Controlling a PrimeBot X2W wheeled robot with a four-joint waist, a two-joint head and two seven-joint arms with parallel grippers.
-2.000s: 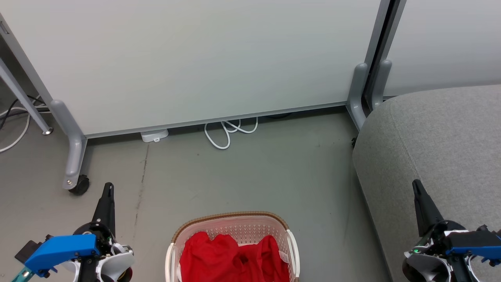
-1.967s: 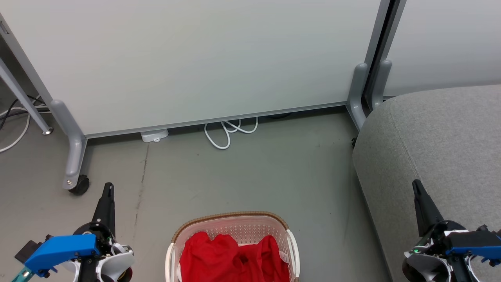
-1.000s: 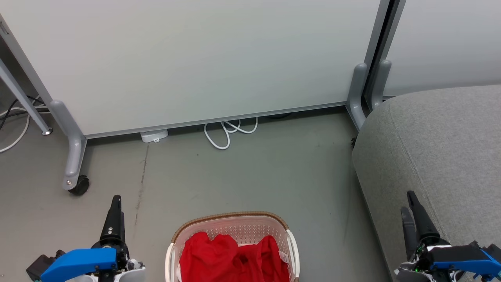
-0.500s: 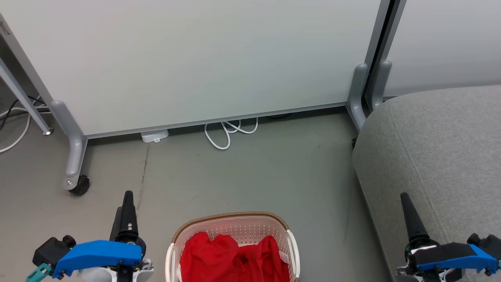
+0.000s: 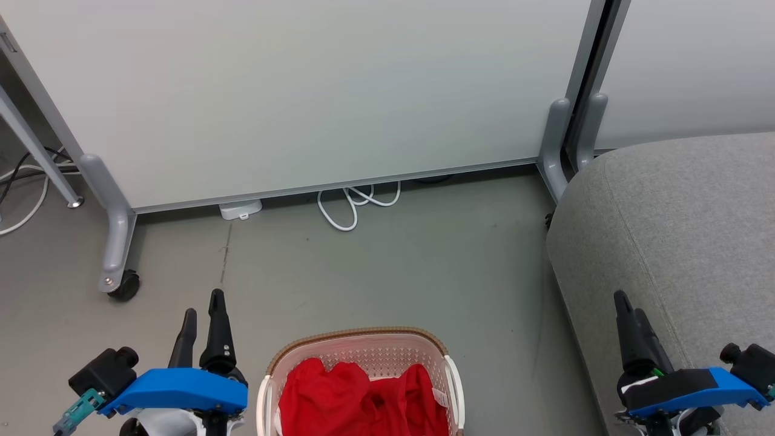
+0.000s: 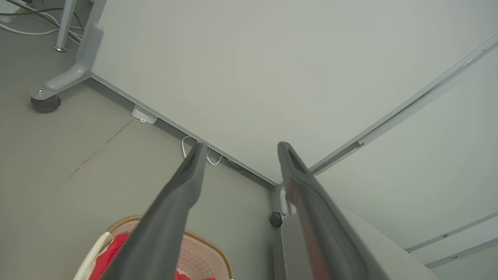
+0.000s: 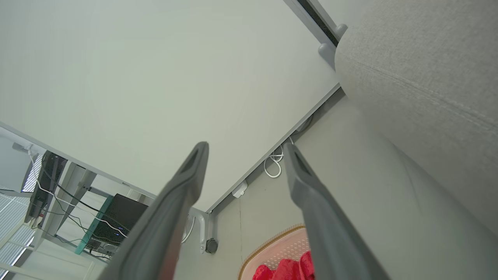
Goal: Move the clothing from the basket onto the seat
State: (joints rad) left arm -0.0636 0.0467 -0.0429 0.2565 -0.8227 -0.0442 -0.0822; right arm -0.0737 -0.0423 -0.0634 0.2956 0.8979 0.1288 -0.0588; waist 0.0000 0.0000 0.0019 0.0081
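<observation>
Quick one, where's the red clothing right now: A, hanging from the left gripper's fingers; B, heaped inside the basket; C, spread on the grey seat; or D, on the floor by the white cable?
B: the clothing lies bunched inside the basket, below its brown rim.

The basket [image 5: 357, 332] sits at six o'clock on the floor [image 5: 424, 266], red clothing [image 5: 357, 399] heaped inside; the left gripper [image 5: 203, 304] hovers at seven o'clock just beside it, fingers parted, empty; the right gripper [image 5: 626, 304] shows at four o'clock against the grey seat [image 5: 678, 230], fingers parted too; a white cable [image 5: 354, 206] coils at twelve o'clock under the partition [image 5: 303, 91].
</observation>
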